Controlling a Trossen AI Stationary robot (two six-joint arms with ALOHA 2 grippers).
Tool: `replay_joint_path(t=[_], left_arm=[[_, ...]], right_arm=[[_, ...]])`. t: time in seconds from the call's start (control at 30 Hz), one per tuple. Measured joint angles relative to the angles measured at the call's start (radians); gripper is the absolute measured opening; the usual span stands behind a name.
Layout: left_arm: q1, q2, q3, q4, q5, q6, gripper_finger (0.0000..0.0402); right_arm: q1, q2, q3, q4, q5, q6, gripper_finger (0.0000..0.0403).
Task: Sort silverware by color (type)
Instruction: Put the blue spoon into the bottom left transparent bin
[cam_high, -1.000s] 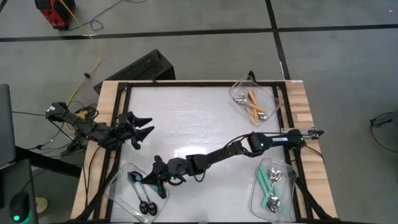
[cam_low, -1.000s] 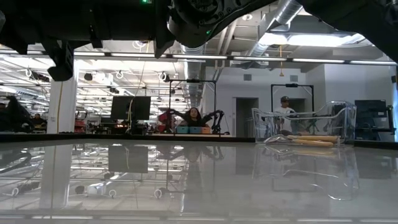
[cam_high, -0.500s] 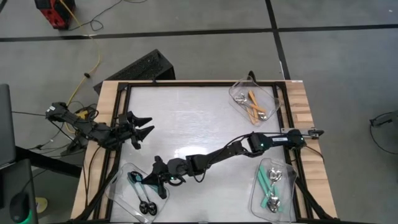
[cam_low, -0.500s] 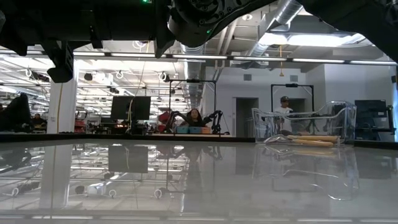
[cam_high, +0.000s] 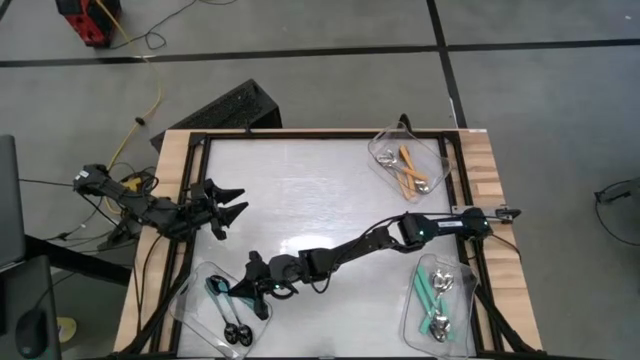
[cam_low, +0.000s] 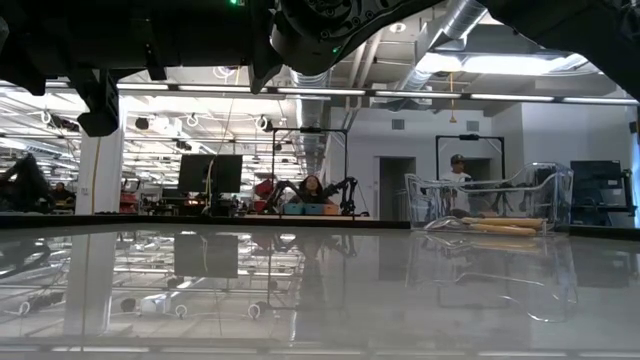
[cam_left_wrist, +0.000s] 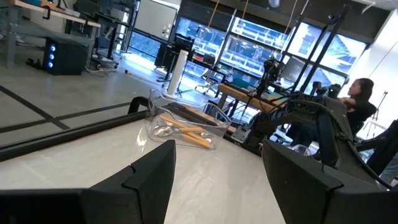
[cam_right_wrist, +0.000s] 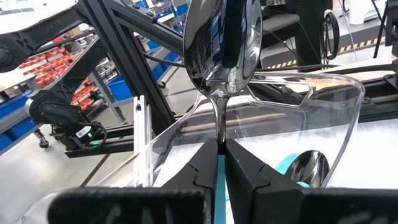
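Now, change: none visible across the last second; both arms and every spoon sit as before.
Left gripper: fingers spread wide, empty, waiting over the table's left edge.
Near-left tray: clear plastic, holding black-bowled spoons.
Right gripper: reaching across to that tray, pinched tight on the neck of the held spoon, bowl upward, handle tint between the fingers reading teal-blue.
Meaning for task: probably a placement under way, with no release yet, so this spoon remains unsorted.
Far-right tray: orange spoons gathered inside.
Near-right tray: teal spoons gathered inside.
Writing: no brand, label or lettering legible anywhere.
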Motion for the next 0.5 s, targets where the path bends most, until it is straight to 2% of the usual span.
replay_joint_path(t=[0.2,0.5], left_arm=[[0.0,0.0,0.0,0.002,0.0,-0.001,0.0226],[0.0,0.0,0.0,0.002,0.0,-0.001,0.0226]], right_arm=[[0.0,0.0,0.0,-0.002,-0.02,-0.004,0.005],[0.0,0.0,0.0,-0.012,-0.037,-0.008,0.0086]])
